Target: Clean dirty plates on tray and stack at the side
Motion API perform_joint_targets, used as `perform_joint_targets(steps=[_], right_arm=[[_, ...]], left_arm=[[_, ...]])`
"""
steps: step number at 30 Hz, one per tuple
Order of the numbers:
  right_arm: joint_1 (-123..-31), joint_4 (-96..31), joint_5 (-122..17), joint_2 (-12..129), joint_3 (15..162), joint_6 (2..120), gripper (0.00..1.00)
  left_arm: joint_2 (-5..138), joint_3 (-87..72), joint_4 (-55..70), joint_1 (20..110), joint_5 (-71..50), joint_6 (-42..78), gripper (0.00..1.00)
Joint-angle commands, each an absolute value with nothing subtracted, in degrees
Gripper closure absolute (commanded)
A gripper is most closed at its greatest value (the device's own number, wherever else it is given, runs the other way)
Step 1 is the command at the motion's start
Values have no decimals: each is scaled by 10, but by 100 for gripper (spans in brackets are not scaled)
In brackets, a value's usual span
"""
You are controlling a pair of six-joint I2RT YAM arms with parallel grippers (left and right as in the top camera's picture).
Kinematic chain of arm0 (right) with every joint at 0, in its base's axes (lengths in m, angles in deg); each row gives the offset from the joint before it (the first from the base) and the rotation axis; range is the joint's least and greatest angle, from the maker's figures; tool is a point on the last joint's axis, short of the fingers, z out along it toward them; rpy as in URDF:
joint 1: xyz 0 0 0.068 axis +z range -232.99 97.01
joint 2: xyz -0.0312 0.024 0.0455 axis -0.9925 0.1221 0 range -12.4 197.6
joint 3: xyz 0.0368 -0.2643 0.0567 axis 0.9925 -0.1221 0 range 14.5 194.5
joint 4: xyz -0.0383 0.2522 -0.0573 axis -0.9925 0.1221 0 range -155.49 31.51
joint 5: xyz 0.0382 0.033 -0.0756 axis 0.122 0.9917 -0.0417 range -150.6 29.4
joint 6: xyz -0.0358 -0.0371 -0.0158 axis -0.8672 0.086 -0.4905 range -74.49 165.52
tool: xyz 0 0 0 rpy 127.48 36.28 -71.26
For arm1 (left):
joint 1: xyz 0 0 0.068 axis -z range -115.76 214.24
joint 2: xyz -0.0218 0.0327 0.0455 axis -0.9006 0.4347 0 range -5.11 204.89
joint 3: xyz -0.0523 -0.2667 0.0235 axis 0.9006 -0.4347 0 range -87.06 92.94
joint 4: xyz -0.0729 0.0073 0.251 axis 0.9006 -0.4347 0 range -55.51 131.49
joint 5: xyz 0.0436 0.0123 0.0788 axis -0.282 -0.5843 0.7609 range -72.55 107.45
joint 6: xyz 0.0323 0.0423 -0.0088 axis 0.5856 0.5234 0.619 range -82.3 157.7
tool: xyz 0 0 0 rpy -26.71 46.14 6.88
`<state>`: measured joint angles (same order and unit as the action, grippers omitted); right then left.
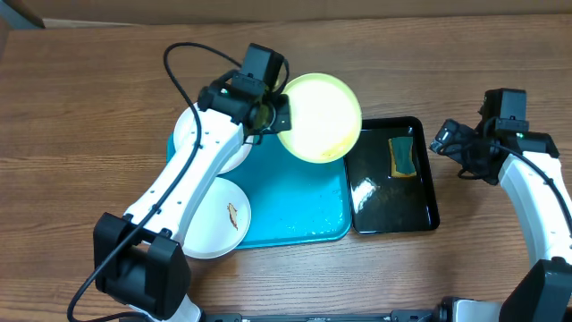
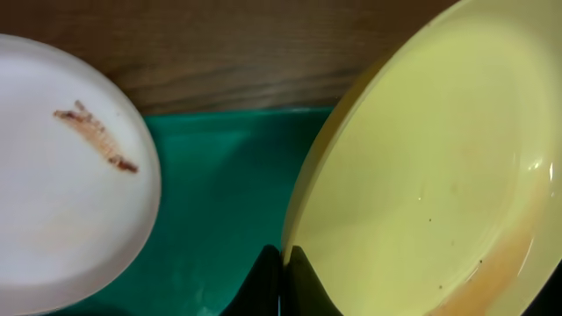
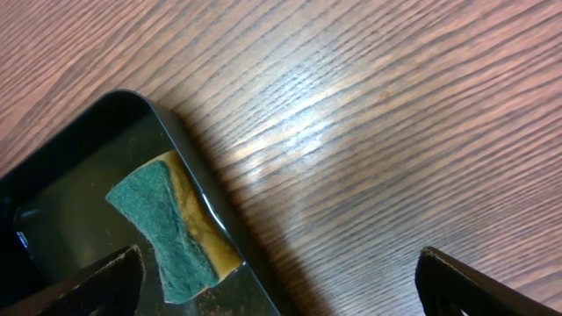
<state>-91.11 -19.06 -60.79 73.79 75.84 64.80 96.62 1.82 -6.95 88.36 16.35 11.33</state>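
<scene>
My left gripper is shut on the rim of the yellow-green plate and holds it tilted above the back right corner of the turquoise tray. In the left wrist view the black fingers pinch that plate's edge. A brownish film shows along the plate's lower rim. One white plate with a brown smear lies at the tray's front left. Another white plate, also smeared, lies at the back left, partly under my arm. My right gripper hangs open and empty, right of the black tray.
A narrow black tray stands right of the turquoise tray and holds a green-and-yellow sponge at its back end. The right wrist view shows the sponge inside the tray's corner, with bare wooden table beyond.
</scene>
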Motion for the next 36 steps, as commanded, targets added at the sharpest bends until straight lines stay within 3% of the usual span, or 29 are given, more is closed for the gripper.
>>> perform_joint_targets(steps=[1, 8, 23, 36], right_arm=[[-911, -189, -603, 725, 758, 651, 0], [-911, -189, -641, 725, 746, 651, 0], [-994, -210, -645, 725, 746, 667, 0], [-1002, -226, -683, 725, 746, 666, 0]], left_arm=[[947, 35, -40, 902, 151, 124, 96], [947, 35, 7, 948, 205, 133, 96], [948, 35, 56, 1067, 449, 180, 96], [948, 35, 62, 1168, 648, 241, 96]])
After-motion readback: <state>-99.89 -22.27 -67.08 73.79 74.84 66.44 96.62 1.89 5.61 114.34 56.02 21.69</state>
